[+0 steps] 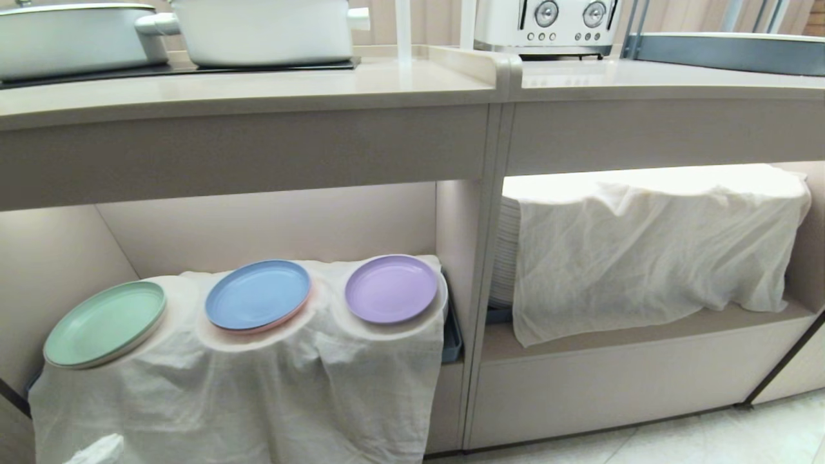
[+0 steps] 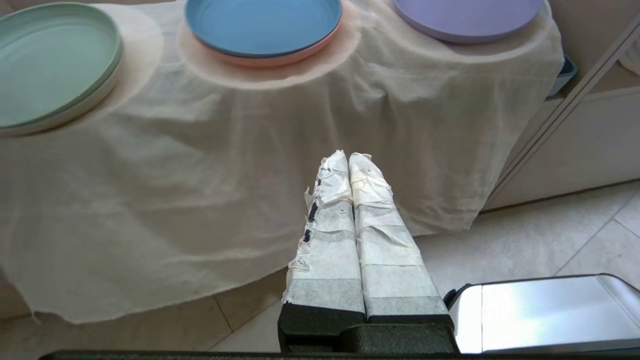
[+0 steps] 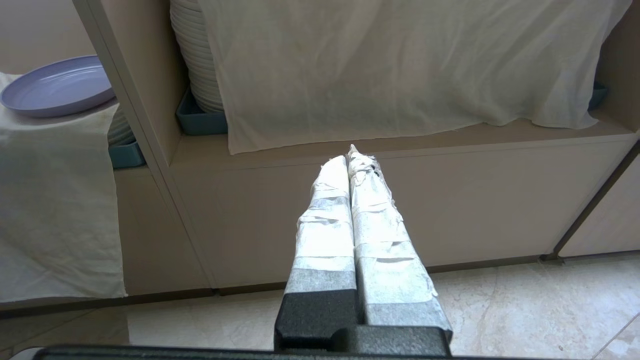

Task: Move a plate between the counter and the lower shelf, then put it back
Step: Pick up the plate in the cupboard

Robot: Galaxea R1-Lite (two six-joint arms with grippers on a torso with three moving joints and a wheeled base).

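Nearest us, our left gripper (image 2: pixel 348 159) hangs low over the pale floor tiles (image 2: pixel 550 235), its taped fingers pressed together with nothing between them, pointing toward the draped cloth (image 2: pixel 250 175). A shiny metal box (image 2: pixel 545 310) sits just beside the gripper's base. Our right gripper (image 3: pixel 350 156) is likewise low over the floor, fingers pressed together and empty, facing the front board of the right cubby.

Beyond the left gripper, the cloth hangs down over the front of the left cubby of the lower shelf (image 1: pixel 399 219). On top of the cloth three plates sit in a row, apart from one another: the green plate (image 1: pixel 104 322) at the left, the blue plate (image 1: pixel 258 294) in the middle, resting on a pink one whose rim shows beneath it, and the plate (image 1: pixel 391 287) at the right, lilac, lying flat near the divider (image 1: pixel 480 258). A blue-grey tray (image 1: pixel 452 338) edge shows under the cloth by the divider.

Past the divider, the right cubby holds a second cloth (image 1: pixel 651 245) thrown over a stack of white dishes (image 1: pixel 506 258).

Farthest and highest, the counter (image 1: pixel 258 90) carries two white pots (image 1: pixel 264 29) on a black cooktop, and to the right of its ridge a white toaster (image 1: pixel 548 22).
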